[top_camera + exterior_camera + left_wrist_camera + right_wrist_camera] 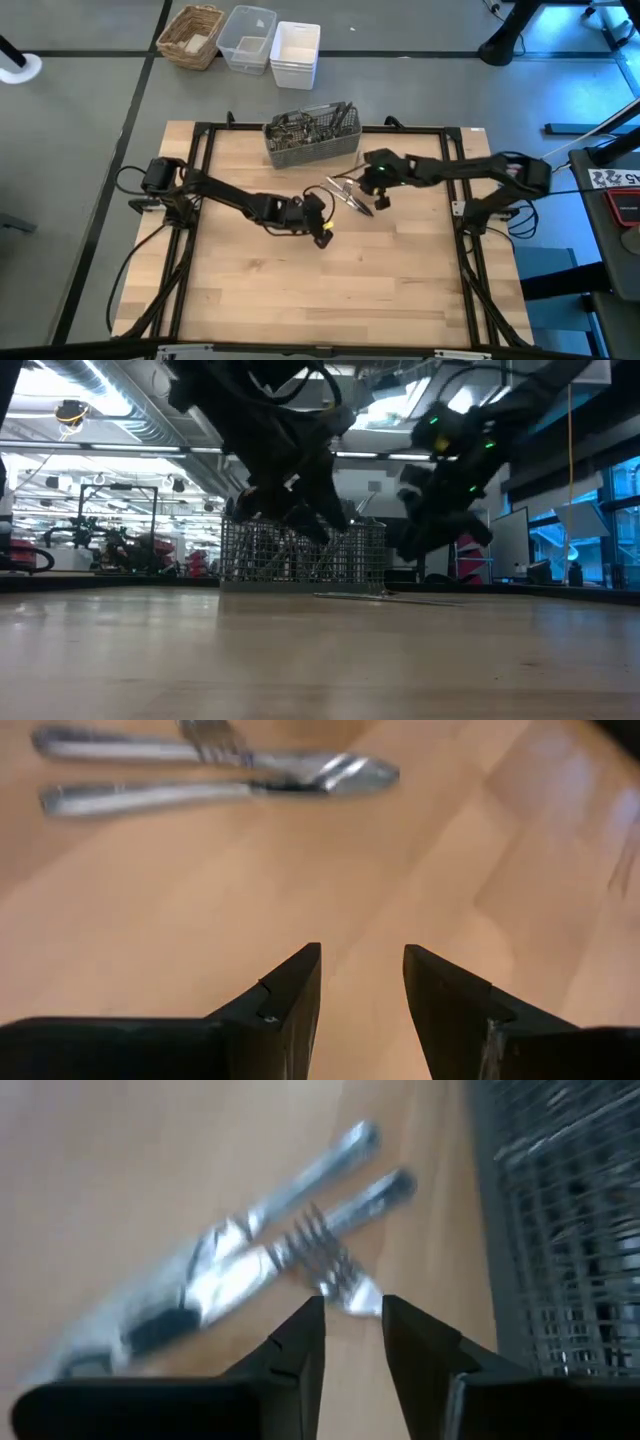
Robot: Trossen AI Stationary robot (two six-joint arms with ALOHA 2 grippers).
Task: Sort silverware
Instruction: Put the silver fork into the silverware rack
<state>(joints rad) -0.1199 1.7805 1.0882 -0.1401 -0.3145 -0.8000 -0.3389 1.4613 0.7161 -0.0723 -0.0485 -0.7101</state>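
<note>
Wooden table (330,290) bears caddy (310,135), silverware (350,195).

two dark, jointed arms, black cables looping off each base. yellow mark near the left gripper (322,236). green lights glowing by the right gripper (378,199). black wedge-shaped fingers (285,1010), blunt-tipped, with a small screw on one.
</note>
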